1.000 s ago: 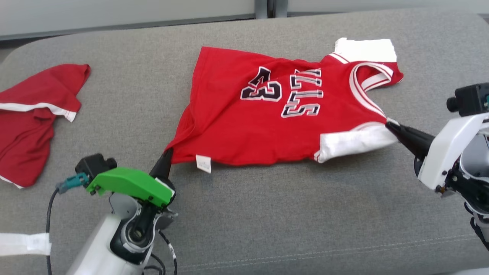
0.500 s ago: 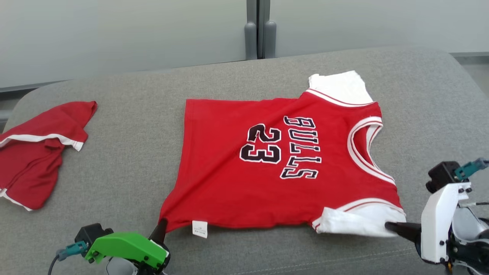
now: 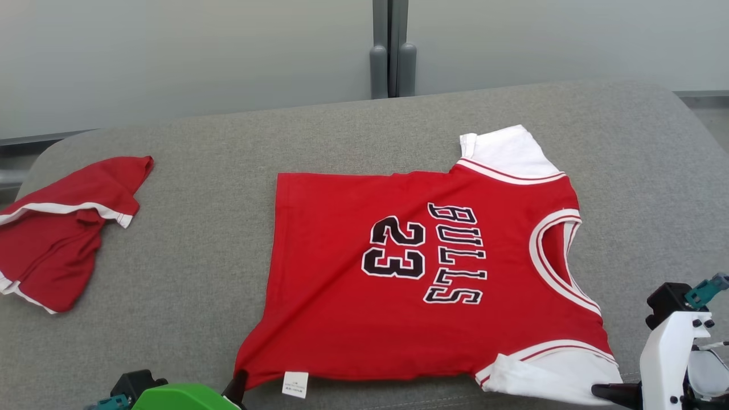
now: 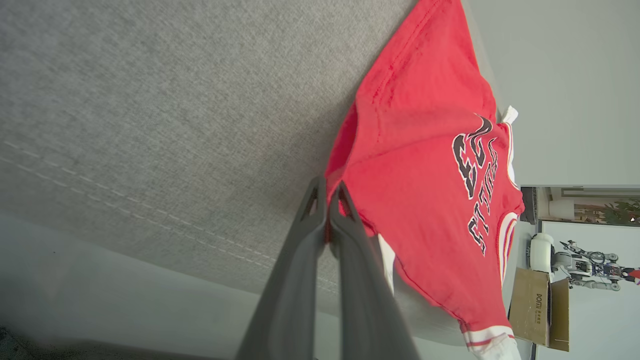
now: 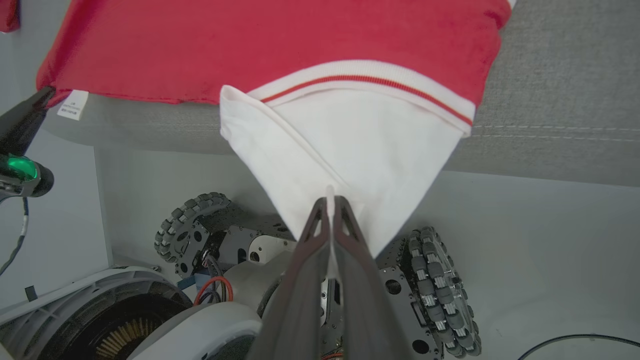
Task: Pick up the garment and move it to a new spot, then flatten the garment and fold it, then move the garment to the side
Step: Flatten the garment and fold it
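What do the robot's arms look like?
Each end effector has two long, dark grey, tapering fingers. The left end effector wears a green cover, the right end effector a white cover; each carries a black camera with a teal plug.

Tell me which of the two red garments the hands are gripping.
The spread jersey printed BULLS 23, pinched at hem corner and white sleeve; the crumpled red garment lies apart, untouched.

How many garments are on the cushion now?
2. The red jersey lies spread in the middle, its near edge pinched by the left tool and right tool. A crumpled red garment sits at the cushion's left end. None seems hidden.
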Controlling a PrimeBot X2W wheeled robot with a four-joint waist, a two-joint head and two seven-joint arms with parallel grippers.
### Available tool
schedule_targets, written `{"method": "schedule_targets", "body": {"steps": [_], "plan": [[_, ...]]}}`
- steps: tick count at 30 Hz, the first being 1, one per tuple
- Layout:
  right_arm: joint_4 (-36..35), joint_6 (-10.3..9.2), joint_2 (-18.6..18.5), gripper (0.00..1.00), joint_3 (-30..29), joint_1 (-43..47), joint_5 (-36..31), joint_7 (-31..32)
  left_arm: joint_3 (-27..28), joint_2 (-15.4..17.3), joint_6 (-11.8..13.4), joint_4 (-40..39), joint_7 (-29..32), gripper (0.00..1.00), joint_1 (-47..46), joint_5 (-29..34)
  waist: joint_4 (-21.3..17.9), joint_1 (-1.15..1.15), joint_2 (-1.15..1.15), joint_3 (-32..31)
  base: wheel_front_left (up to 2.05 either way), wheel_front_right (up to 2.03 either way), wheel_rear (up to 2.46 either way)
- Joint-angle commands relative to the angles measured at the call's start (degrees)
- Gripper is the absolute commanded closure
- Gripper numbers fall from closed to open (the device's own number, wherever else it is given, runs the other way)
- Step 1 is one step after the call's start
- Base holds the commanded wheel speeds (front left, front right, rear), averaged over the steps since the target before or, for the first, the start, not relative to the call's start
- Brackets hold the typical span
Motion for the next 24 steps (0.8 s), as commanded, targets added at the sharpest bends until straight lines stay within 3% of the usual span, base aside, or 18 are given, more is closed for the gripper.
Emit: {"method": "schedule_targets", "body": {"steps": [1,10,20,24], "plan": [[-1.27,0.02,0.3,1.0,-0.86,0.32,-0.6,-0.06,-0.12,0.45,0.32,-0.46,0.14,1.0,0.96,0.01,0.26,0.0,0.0,0.27,0.0,0.0,0.0],[-2.22,0.02,0.87,1.0,1.23,-4.55,-0.55,-7.56,-4.74,1.41,0.78,-0.23,3.58,1.0,-3.92,3.82,0.83,0.0,0.0,2.27,0.0,0.0,0.0],[3.0,0.02,-1.06,1.0,2.59,-10.34,-1.16,-16.98,-15.94,7.89,2.87,0.71,15.97,1.0,-16.88,14.33,1.98,0.0,0.0,4.19,0.0,0.0,0.0],[5.18,0.02,-1.5,1.0,2.93,-13.29,-0.8,-20.78,-18.01,8.4,3.92,1.76,20.42,1.0,-21.28,15.97,2.49,0.0,0.0,5.7,0.0,0.0,0.0]]}}
